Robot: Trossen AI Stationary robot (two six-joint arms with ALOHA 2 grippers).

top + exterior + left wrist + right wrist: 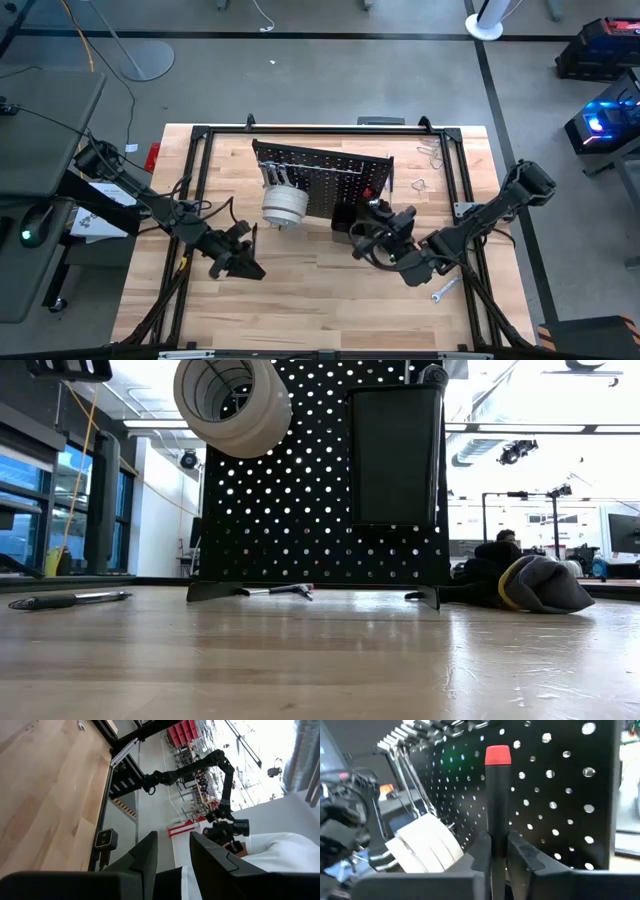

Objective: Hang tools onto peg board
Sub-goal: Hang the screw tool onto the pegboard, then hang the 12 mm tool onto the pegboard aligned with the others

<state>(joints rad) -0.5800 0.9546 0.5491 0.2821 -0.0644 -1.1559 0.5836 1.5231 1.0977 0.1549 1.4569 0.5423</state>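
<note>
Screwdriver (497, 800) in right gripper (498, 851), one

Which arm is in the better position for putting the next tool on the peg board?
The right. Its end effector already grips a red-capped screwdriver just in front of the peg board. The left end effector is farther away and holds nothing.

— What stands on the table (320, 660)?
— The black peg board (300, 490), upright, with white tape rolls (232, 402) hanging at its upper left and a small black bin (393, 455) mounted beside them.
— Anything lying flat?
— A pen-like tool (70, 600) far left, a dark glove bundle (525, 585) right.
</note>
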